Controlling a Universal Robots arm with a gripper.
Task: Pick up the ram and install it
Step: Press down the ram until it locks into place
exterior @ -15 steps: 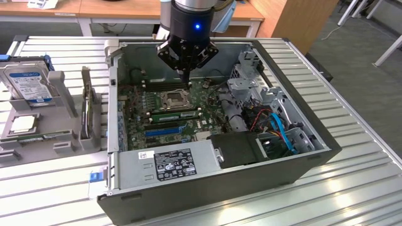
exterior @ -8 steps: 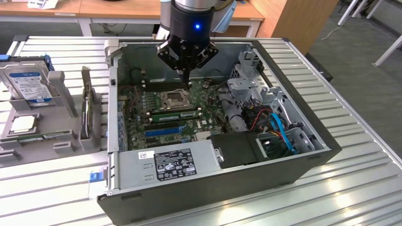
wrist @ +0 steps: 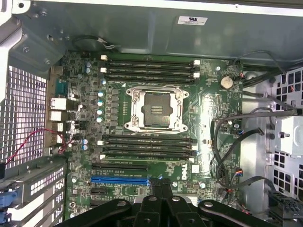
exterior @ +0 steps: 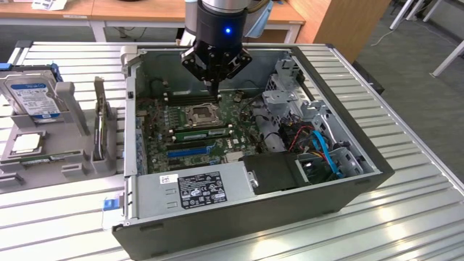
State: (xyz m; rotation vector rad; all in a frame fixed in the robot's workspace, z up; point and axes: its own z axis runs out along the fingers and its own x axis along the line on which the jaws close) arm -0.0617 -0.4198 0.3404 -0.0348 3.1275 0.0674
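The open computer case fills mid-frame, with the gripper over its motherboard, fingers pressed together and holding nothing. The ram lies in the grey holder at lower left, outside the case

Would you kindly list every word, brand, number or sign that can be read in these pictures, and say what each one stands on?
"DELL", in white letters on the motherboard, near the blue slot.
A certification-style mark on the white sticker on the case wall: too small to read.
Power supply label: print and symbols too small to read.
White barcode sticker beside it: unreadable.
Hard drive label: blurred, unreadable.
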